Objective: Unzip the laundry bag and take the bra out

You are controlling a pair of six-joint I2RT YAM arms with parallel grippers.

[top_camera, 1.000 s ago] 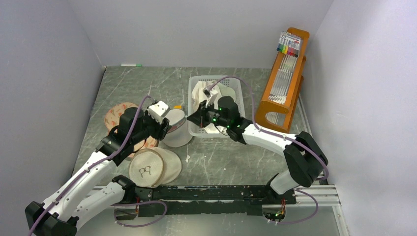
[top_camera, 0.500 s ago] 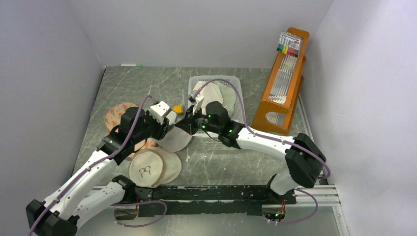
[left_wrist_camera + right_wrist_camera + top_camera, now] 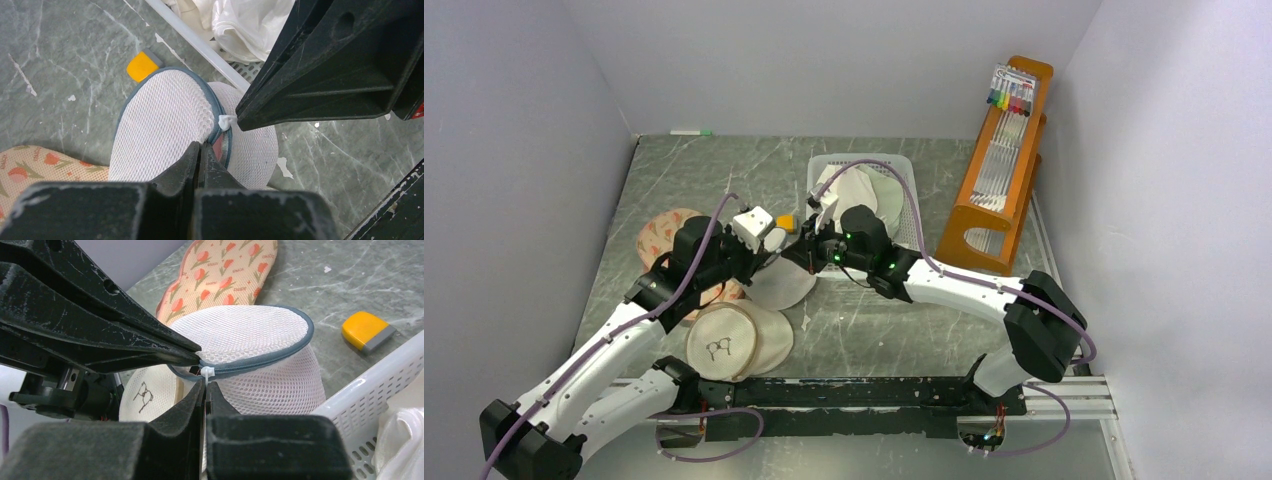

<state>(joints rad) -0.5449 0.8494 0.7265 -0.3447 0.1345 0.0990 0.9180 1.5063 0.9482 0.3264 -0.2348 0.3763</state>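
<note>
The laundry bag lies mid-counter, clear of all edges, zip barely parted. The pink inside is probably the bra. Your left gripper pinches its band; your right gripper pinches the pull tab. Risk: the tab slips free, or the bag drags along.

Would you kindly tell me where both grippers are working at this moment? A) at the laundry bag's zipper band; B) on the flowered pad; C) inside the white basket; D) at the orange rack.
A: the left gripper and the right gripper both pinch at the grey-blue zipper band of the laundry bag, the right at its white pull tag.
</note>
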